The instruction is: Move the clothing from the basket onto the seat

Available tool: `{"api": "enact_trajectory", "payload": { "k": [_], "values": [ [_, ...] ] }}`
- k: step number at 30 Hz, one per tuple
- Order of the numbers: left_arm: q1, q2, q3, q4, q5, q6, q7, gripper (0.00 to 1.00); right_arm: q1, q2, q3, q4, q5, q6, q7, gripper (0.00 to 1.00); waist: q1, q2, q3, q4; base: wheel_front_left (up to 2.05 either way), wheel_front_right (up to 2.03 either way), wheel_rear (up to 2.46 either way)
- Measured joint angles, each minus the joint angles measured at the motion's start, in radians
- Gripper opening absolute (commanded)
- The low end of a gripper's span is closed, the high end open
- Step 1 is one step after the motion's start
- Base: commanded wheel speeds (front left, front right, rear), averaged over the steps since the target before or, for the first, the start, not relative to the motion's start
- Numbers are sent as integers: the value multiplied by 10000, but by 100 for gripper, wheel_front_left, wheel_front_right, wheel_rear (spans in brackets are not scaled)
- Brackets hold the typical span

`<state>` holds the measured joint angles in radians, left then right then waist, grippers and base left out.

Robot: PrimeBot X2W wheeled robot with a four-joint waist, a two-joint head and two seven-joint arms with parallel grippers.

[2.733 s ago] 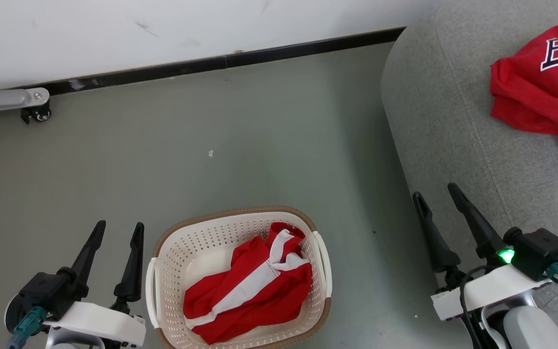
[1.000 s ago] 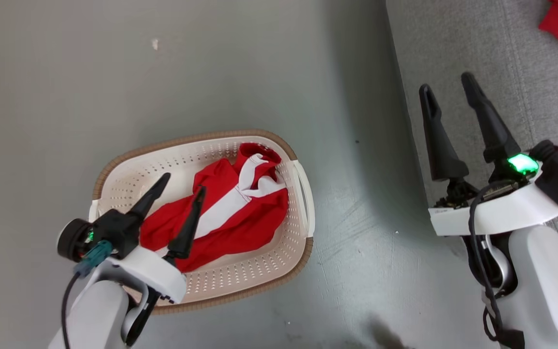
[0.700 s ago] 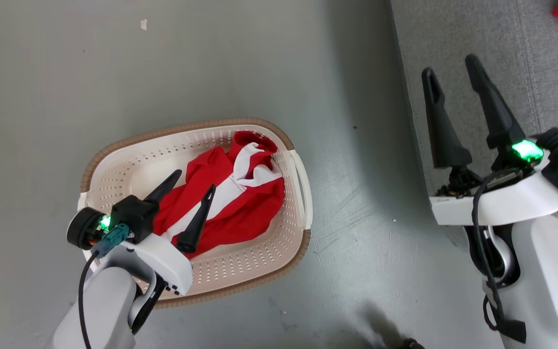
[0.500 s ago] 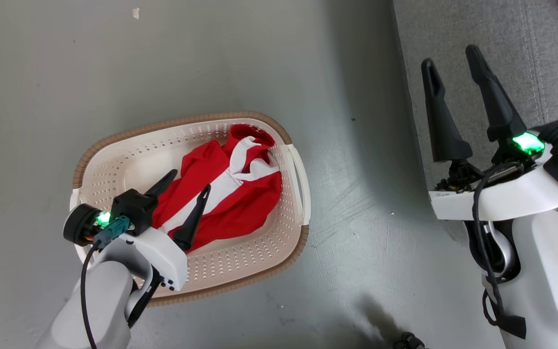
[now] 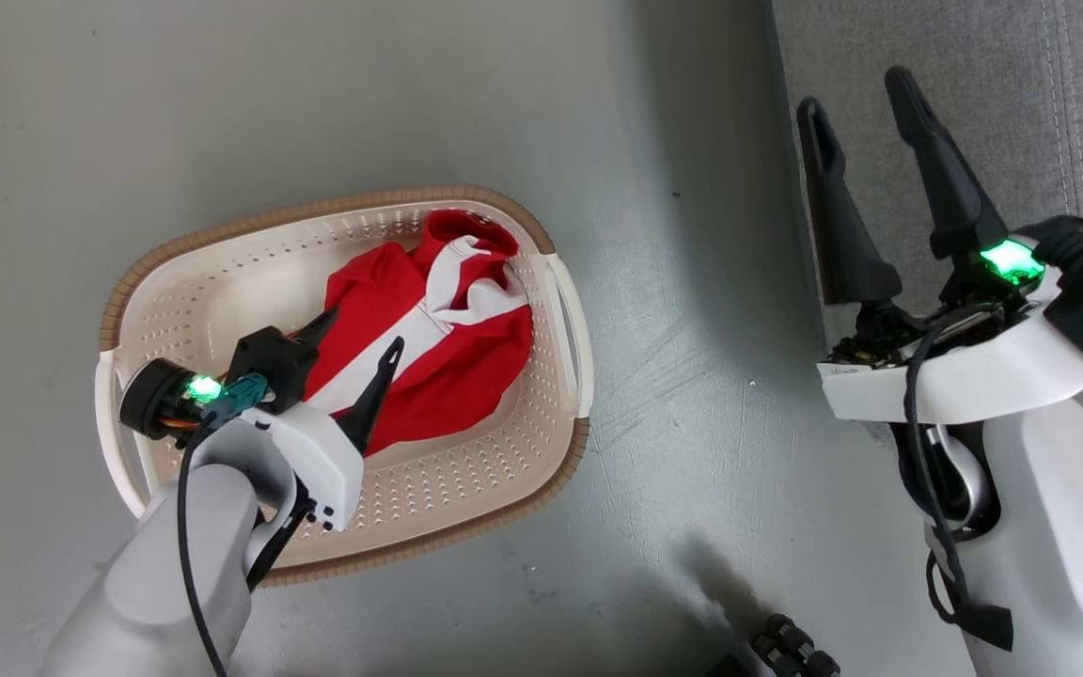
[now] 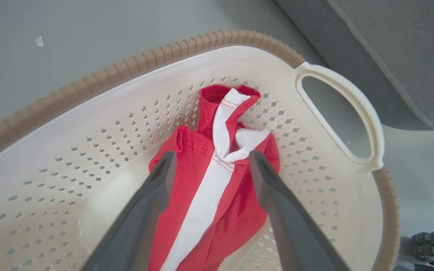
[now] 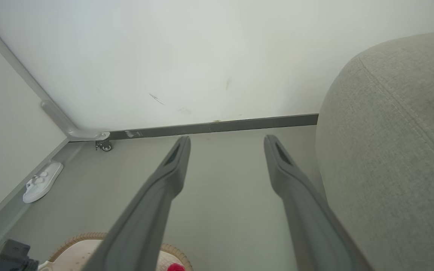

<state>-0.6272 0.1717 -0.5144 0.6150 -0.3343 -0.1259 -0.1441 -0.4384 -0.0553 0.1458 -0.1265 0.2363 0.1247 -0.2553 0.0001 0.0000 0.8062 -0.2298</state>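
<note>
- L gripper (image 6: 213, 158) hovering in basket (image 6: 89, 84), jaws spread wide, straddling red shorts (image 6: 202, 195) at white stripe, gripping nothing
- R gripper (image 5: 854, 94) hanging over sofa (image 5: 993, 56) edge, jaws wide, empty

smooth, perforated plastic basket (image 5: 222, 282) holds soft red cloth shorts (image 5: 447, 367). the sofa (image 5: 1021, 56) is coarse grey fabric.
</note>
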Motion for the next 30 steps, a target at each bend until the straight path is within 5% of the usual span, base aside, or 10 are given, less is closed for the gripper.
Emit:
{"api": "enact_trajectory", "payload": {
  "k": [30],
  "values": [
    [-2004,324,-675,2694,309,0,650,100,-642,13,295,-570,813,0,0,100,0,0,1381,-675,0,0,0]
  ]
}}
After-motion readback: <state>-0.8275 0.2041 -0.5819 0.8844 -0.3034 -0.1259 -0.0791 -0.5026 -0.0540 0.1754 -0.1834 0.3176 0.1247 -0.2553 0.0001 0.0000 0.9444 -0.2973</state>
